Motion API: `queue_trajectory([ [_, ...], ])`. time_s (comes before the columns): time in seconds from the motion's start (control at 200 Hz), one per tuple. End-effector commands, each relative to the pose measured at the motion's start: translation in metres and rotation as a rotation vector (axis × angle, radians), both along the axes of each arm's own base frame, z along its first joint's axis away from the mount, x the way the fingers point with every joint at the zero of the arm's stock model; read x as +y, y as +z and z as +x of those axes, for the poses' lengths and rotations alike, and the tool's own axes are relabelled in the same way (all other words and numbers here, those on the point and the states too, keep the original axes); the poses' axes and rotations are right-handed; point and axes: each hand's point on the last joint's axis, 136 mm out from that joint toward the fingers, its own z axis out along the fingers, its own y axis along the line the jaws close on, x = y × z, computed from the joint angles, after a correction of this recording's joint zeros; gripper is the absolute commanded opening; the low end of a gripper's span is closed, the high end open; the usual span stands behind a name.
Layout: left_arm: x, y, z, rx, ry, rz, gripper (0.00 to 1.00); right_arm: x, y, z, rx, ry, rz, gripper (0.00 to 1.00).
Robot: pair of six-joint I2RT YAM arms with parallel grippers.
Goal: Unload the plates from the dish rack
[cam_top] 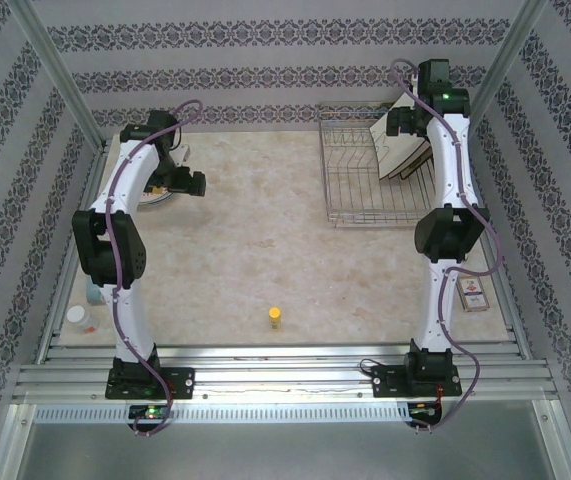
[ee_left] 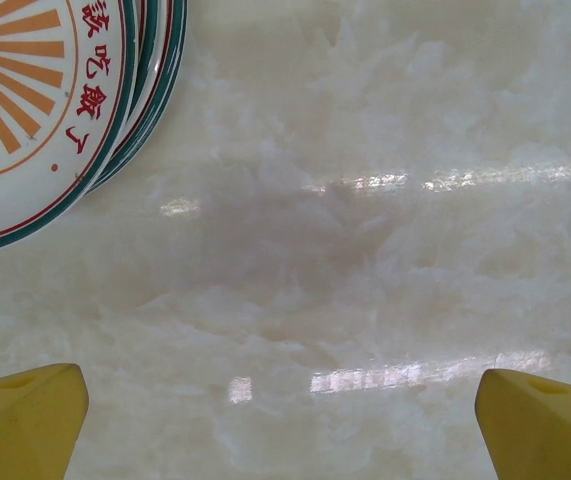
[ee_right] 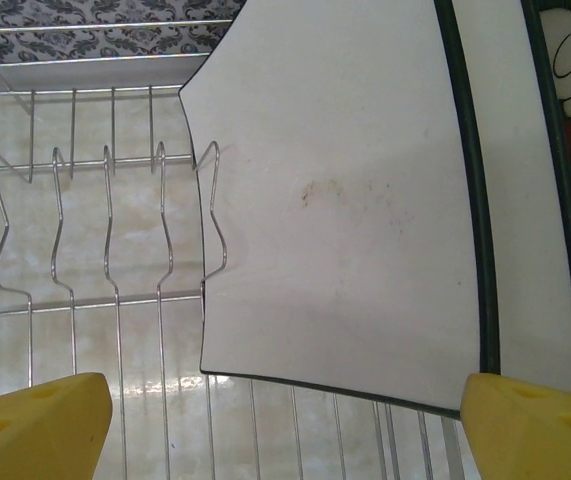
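The left arm (cam_top: 115, 250) rises from its base at 7 o'clock in the top view. Its elbow is folded and its forearm arches up toward 10 o'clock. There the left gripper (cam_top: 193, 183) points toward 3 o'clock, its yellow fingers (ee_left: 25, 425) spread wide apart. The right arm (cam_top: 445, 230) stands up from 5 o'clock and stretches far toward 1 o'clock. Its wrist (cam_top: 441, 90) is bent over, so the right gripper (cam_top: 397, 122) faces 9 o'clock, jaws likewise spread wide.

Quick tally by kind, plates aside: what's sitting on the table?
Dish rack: 1
Yellow bottle: 1
Small box: 1
White-capped jar: 1
Blue item, partly hidden: 1
Total: 5
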Motion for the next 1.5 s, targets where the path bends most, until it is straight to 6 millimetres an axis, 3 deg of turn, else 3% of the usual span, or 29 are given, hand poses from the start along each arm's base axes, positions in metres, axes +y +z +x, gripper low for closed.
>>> queue_trajectory([
  [0.0, 0.0, 0.004, 0.001, 0.002, -0.022, 0.025, 1.0, -0.005, -0.002, 0.011, -0.029, -0.019, 0.0, 0.91],
  [0.275, -0.001, 0.003, 0.004, -0.002, -0.023, 0.017, 1.0, 0.0, 0.043, 0.01, -0.15, -0.001, 0.014, 0.91],
  [0.43, -0.003, 0.003, 0.006, -0.007, -0.024, 0.008, 1.0, -0.011, 0.059, 0.006, -0.182, -0.039, -0.024, 0.92],
  [0.779, -0.003, 0.0, 0.006, -0.002, -0.028, 0.006, 1.0, -0.025, 0.021, 0.016, -0.117, -0.067, 0.0, 0.92],
  [1.494, -0.004, -0.005, 0.01, -0.005, -0.024, 0.004, 1.0, -0.006, -0.011, 0.032, -0.083, -0.015, 0.089, 0.86],
])
